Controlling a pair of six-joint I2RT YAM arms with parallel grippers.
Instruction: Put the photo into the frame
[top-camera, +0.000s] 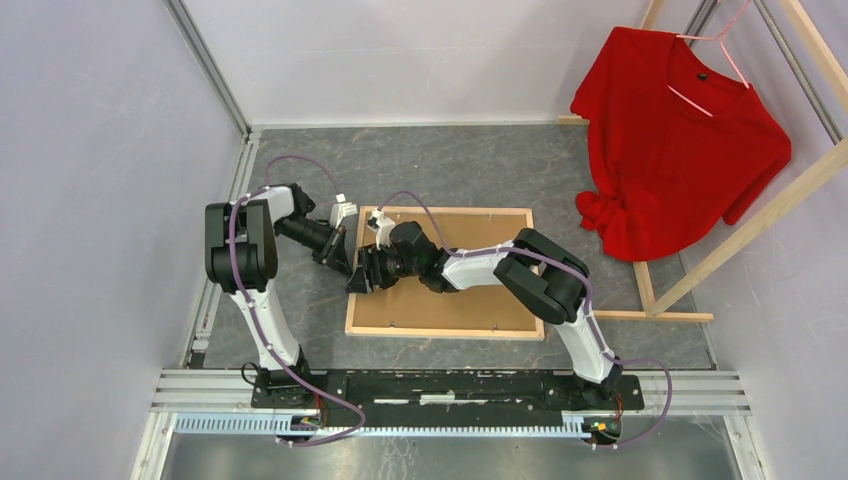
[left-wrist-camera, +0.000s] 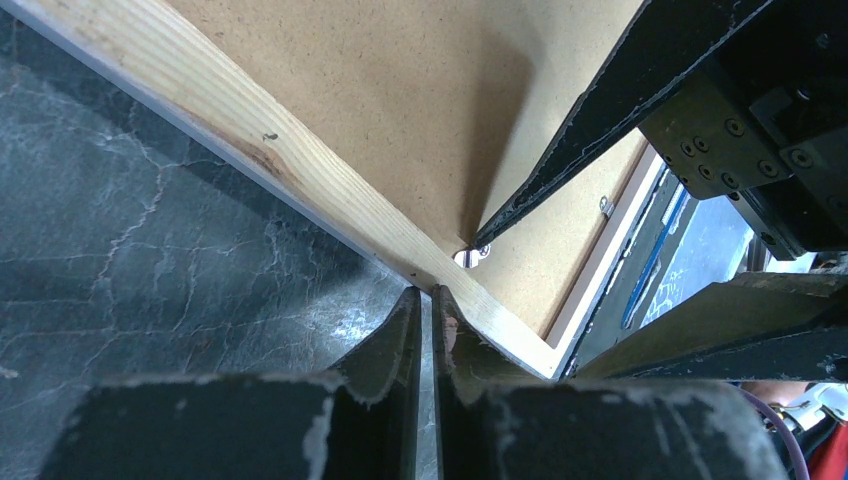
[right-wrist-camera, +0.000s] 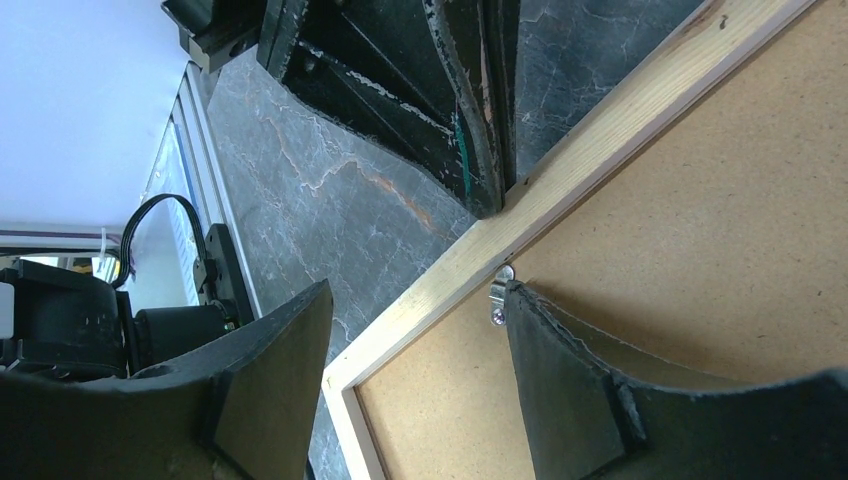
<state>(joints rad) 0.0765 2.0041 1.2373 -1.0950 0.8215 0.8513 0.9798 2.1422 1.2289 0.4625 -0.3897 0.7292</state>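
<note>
The frame (top-camera: 445, 331) lies face down on the dark table, its bare wood reverse up, with a brown hardboard sheet (top-camera: 460, 295) lying inside its rails. The photo is hidden. My left gripper (top-camera: 350, 262) is shut with nothing in it. Its tips (left-wrist-camera: 424, 292) rest against the outer edge of the frame's left rail (left-wrist-camera: 250, 140). My right gripper (right-wrist-camera: 418, 290) is open and straddles that same rail (right-wrist-camera: 600, 145) near a corner. One finger (right-wrist-camera: 560, 380) sits over the hardboard (right-wrist-camera: 700, 230), its tip touching a small metal clip (right-wrist-camera: 498, 295).
A bare-wood clothes rack (top-camera: 740, 230) stands at the right with a red shirt (top-camera: 680, 140) on a hanger. Grey walls close in the left and back. A metal mounting rail (top-camera: 450, 385) runs along the near edge.
</note>
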